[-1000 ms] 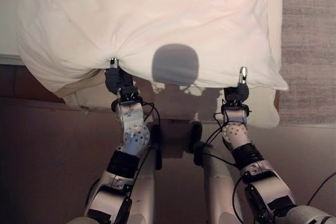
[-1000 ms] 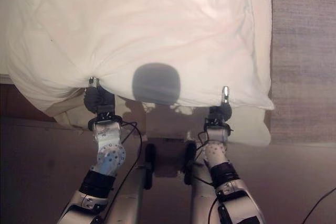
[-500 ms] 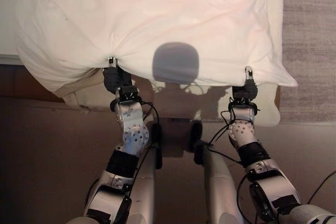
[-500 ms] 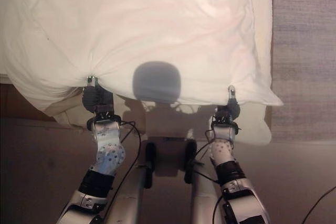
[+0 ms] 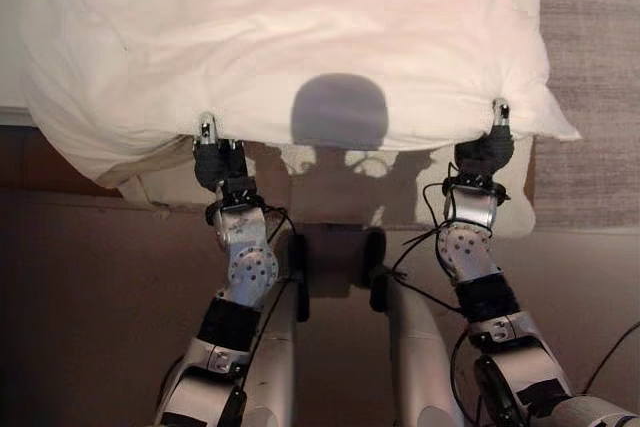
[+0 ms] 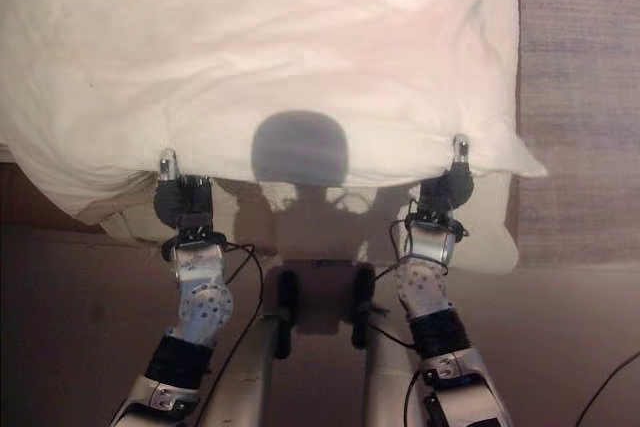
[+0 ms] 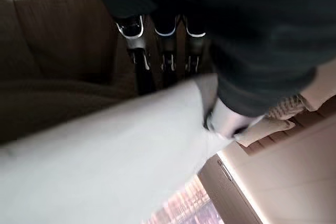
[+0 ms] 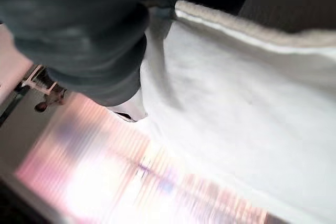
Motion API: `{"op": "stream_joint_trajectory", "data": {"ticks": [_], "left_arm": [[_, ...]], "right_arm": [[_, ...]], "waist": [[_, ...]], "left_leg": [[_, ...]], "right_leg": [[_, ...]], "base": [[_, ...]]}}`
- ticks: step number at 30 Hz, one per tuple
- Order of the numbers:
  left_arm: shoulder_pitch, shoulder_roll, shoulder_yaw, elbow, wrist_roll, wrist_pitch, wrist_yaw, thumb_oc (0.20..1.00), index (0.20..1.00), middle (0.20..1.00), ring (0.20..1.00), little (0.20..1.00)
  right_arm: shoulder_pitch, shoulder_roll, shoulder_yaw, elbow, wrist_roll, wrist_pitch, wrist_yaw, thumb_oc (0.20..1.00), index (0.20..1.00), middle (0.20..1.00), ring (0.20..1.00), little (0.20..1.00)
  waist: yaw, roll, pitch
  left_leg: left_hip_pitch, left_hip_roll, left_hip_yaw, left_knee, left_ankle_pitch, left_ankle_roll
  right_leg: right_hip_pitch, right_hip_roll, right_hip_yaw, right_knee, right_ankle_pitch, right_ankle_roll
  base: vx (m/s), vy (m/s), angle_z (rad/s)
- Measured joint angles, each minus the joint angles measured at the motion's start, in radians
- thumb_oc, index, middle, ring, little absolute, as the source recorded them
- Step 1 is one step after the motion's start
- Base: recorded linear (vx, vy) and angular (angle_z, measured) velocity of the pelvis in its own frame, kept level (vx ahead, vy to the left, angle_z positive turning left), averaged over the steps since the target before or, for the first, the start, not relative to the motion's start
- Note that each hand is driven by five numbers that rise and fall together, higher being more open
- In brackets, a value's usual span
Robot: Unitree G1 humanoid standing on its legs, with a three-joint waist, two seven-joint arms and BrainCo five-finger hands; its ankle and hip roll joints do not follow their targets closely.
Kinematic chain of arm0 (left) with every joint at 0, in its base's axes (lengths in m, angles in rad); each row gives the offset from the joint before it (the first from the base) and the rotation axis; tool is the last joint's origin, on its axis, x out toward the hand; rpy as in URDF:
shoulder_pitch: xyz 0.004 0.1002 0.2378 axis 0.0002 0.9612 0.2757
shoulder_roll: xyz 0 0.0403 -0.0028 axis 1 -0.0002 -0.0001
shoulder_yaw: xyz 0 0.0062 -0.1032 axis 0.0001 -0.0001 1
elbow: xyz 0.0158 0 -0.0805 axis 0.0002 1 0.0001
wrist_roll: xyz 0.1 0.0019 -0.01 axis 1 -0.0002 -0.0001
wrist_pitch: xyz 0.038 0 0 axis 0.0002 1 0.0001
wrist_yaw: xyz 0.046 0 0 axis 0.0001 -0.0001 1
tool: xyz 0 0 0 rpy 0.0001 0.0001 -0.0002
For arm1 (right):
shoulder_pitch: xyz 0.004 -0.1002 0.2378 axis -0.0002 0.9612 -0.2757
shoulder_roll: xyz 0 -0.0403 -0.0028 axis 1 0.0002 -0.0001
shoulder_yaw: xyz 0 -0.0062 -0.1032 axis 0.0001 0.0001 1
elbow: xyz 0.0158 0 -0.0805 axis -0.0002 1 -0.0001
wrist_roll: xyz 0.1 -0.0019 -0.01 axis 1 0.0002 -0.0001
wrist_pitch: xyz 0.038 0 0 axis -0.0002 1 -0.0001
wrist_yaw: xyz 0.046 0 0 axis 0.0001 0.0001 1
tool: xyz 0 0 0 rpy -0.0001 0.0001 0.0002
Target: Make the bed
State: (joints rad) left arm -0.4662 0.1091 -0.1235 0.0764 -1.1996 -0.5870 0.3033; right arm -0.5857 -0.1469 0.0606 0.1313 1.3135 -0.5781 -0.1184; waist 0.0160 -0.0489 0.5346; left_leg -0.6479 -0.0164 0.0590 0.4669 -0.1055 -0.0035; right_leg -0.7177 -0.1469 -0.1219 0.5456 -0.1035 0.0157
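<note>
Here we have both hands at the near edge of the white duvet (image 5: 300, 37): our left hand (image 5: 213, 159) has thumb and fingers partly open at the hem toward one end, our right hand (image 5: 485, 152) grips it near the far corner. The held edge runs straight across between the two hands, and the rest of the duvet spreads away from us over the bed (image 5: 505, 187). Neither hand is nearer, so we judge any pull should be even.
</note>
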Motion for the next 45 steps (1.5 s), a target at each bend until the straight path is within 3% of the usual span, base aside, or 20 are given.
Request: {"op": "stream_joint_trajectory", "data": {"ticks": [7,26,30,31,33,45], "left_arm": [[0.009,0.004,0.015,0.068,-0.058,0.009,-0.029,1.000,1.000,1.000,1.000,1.000],[-0.073,0.010,0.068,0.172,-0.113,0.010,-0.026,1.000,1.000,1.000,1.000,1.000],[-0.096,0.019,0.080,0.184,-0.112,0.007,0.014,1.000,1.000,1.000,1.000,1.000],[-0.103,0.020,0.087,0.184,-0.111,0.005,0.029,0.906,0.906,0.906,0.906,0.906],[-0.112,0.023,0.091,0.184,-0.109,0.002,0.049,0.200,0.200,0.200,0.200,0.200],[-0.094,0.023,0.108,0.179,-0.070,0.002,0.074,0.200,0.200,0.200,0.200,0.200]], "right_arm": [[0.050,-0.007,0.061,-0.197,-0.059,-0.008,0.001,0.200,0.200,0.200,0.200,0.200],[0.067,-0.032,0.120,-0.251,-0.067,-0.007,0.001,0.200,0.200,0.200,0.200,0.200],[0.070,-0.041,0.129,-0.253,-0.067,-0.007,0.000,0.200,0.200,0.200,0.200,0.200],[0.074,-0.047,0.131,-0.255,-0.067,-0.007,0.000,0.200,0.200,0.200,0.200,0.200],[0.083,-0.062,0.137,-0.255,-0.067,-0.006,0.000,0.200,0.200,0.200,0.200,0.200],[0.146,-0.061,0.158,-0.254,-0.068,0.039,-0.005,0.200,0.200,0.200,0.200,0.200]], "waist": [[-0.005,0.000,-0.001],[-0.029,-0.003,-0.003],[-0.031,-0.004,-0.003],[-0.031,-0.004,-0.003],[-0.031,-0.005,-0.003],[-0.052,-0.008,-0.005]], "left_leg": [[-0.002,0.003,0.023,0.003,0.000,0.001],[-0.012,0.013,0.042,0.011,-0.001,0.001],[-0.015,0.014,0.044,0.012,-0.001,0.001],[-0.016,0.015,0.044,0.012,-0.001,0.001],[-0.016,0.016,0.044,0.012,-0.001,0.001],[0.042,0.025,0.052,-0.028,0.003,0.000]], "right_leg": [[-0.014,0.004,0.017,0.009,0.001,0.000],[-0.028,0.018,0.034,0.006,0.013,-0.001],[-0.029,0.021,0.035,-0.002,0.019,-0.001],[-0.029,0.021,0.035,-0.002,0.019,-0.001],[-0.029,0.021,0.035,-0.002,0.019,0.000],[0.023,0.032,0.040,-0.041,0.028,-0.001]], "base": [[0.00,0.011,-0.05],[0.00,0.003,-0.02],[0.00,0.000,0.00],[0.00,0.000,0.00],[0.00,0.000,0.00],[0.00,-0.059,-0.02]]}}
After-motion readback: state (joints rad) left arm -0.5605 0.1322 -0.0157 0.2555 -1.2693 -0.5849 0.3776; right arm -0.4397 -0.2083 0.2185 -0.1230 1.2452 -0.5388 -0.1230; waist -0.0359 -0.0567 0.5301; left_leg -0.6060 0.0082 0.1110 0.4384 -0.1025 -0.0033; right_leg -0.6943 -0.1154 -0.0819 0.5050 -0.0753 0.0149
